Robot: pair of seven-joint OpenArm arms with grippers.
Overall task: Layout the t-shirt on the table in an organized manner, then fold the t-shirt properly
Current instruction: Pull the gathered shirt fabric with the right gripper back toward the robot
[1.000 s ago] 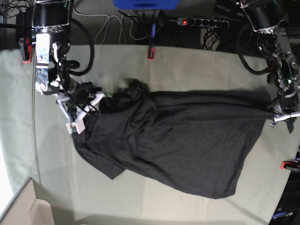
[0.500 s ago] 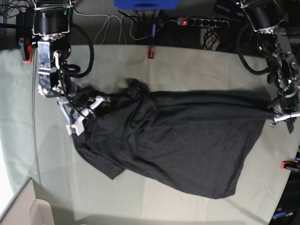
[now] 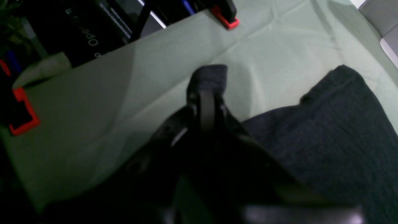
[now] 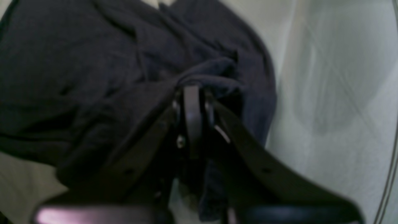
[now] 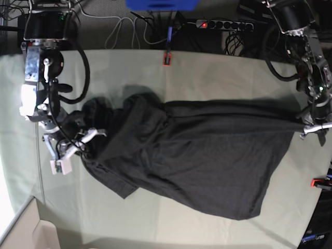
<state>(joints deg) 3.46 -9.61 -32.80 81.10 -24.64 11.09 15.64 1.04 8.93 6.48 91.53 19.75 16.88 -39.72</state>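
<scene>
- The table, draped in pale green cloth, carries the t-shirt spread across its middle.
- The right gripper, near one short edge, is clamped on bunched shirt fabric.
- The left gripper, at the opposite edge, pinches a shirt corner tight.
- A red clamp sits on the far edge.

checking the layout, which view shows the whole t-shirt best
The base view: the charcoal-black fabric t-shirt shows whole, stretched between both arms on the pale green cloth table. The left wrist view shows only a pinched corner and one edge; the right wrist view shows a bunched fold.
</scene>
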